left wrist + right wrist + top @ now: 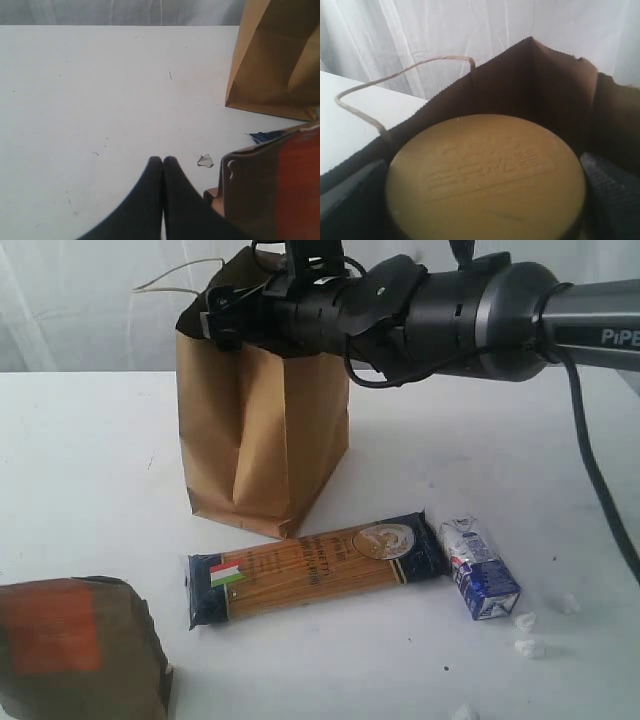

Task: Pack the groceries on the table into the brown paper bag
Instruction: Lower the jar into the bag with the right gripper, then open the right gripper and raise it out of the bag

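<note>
Groceries in sight number four: one jar (487,175), one spaghetti packet (315,565), one carton (480,565) and one pouch (80,650). One paper bag (260,430) stands upright on the table (90,470), plain brown kraft with creased flat sides, a saw-toothed top edge and one thin twisted loop handle (175,275) sticking out sideways. The right gripper (482,192) reaches across to the bag's open mouth and grasps the jar, one dark ribbed pad (612,190) against each side of its lid (520,150); that lid is round, matte tan plastic with raised lettering, and it sits level with the bag's rim, the dark inner paper walls behind it. The packet lies flat just in front of the bag, long and glossy, clear in the middle with pale strands showing, and dark blue at both ends. The carton lies on its side near the packet's right end, a small blue and white box with folded corners. The pouch stands at the near left, crinkled brown with one orange panel. Four white crumbs (525,635) lie scattered beside the carton. The left gripper (162,165) is held high over the bare white table next to the pouch, its two smooth black fingers (145,200) clenched together on nothing.
</note>
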Controlling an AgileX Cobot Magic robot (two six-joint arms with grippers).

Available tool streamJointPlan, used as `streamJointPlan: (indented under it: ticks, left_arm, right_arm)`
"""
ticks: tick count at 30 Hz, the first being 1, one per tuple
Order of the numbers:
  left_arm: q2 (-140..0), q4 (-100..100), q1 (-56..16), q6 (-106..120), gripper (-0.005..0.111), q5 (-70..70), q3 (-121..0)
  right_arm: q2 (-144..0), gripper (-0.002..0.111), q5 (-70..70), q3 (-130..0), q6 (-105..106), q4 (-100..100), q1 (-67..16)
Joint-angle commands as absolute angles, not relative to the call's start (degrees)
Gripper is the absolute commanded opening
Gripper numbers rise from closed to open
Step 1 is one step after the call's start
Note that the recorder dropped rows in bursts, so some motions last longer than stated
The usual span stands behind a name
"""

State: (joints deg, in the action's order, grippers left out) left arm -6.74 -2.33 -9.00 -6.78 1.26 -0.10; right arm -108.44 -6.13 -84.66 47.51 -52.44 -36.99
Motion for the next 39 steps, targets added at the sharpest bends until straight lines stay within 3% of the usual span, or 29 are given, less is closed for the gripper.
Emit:
streamJointPlan:
  ticks: [1, 3, 17, 24, 39]
  left_arm:
    - [-6.3, -2.9, -9.4, -7.1, 0.000, 1.4, 0.0]
    - [-6.3, -2.9, -9.4, -7.1, 0.000, 1.4, 0.0]
    - [-6.3, -2.9, -9.4, -7.1, 0.000, 1.4, 0.0]
    - [-6.3, -2.9, -9.4, -7.1, 0.000, 1.4, 0.0]
    - [-6.3, -2.9, -9.4, -7.1, 0.000, 1.4, 0.0]
  right_arm:
    - [-108.3, 0.072, -5.9, -84.4, 47.7, -52.2, -36.5]
    - [-108.3, 0.076, -5.7, -84.4, 47.7, -52.2, -36.5]
    - [-108.4, 0.077, -5.5, -84.5, 47.7, -52.2, -36.5]
    - [-108.4, 0.105, -5.4, -84.5, 47.7, -52.2, -36.5]
    - [-103.6, 0.105, -5.9, -84.6, 47.7, -52.2, -36.6]
